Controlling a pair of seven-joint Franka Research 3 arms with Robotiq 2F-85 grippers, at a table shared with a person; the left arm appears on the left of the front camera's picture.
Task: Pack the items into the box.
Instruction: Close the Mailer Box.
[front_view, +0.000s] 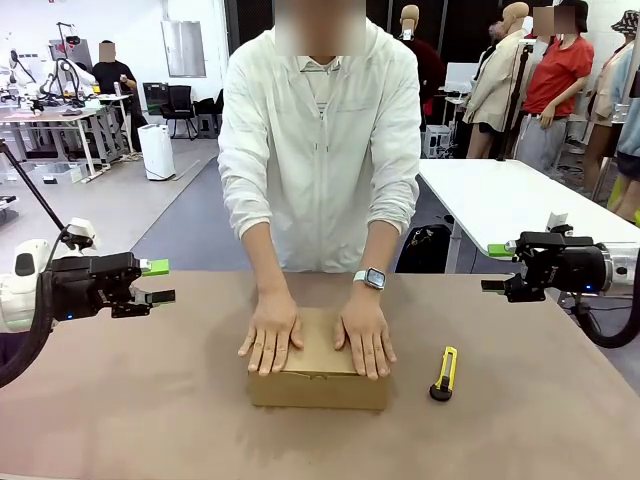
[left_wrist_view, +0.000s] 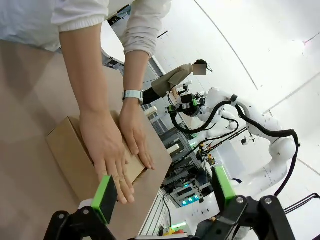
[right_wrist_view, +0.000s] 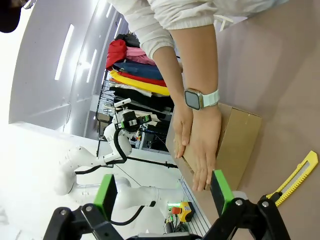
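Observation:
The tan cardboard box (front_view: 318, 385) lies closed in the middle of the table, also visible in the left wrist view (left_wrist_view: 67, 150) and the right wrist view (right_wrist_view: 240, 140). A person presses both hands (front_view: 270, 340) flat on its lid. The items are hidden. My left gripper (front_view: 160, 282) hovers open well to the left of the box, its green pads (left_wrist_view: 105, 197) spread with nothing between them. My right gripper (front_view: 495, 268) hovers open far to the right, above the table, pads (right_wrist_view: 220, 190) apart and empty.
A yellow and black utility knife (front_view: 445, 372) lies on the brown table (front_view: 120, 400) just right of the box, also in the right wrist view (right_wrist_view: 295, 180). The person stands at the far edge, arms reaching over the table's middle.

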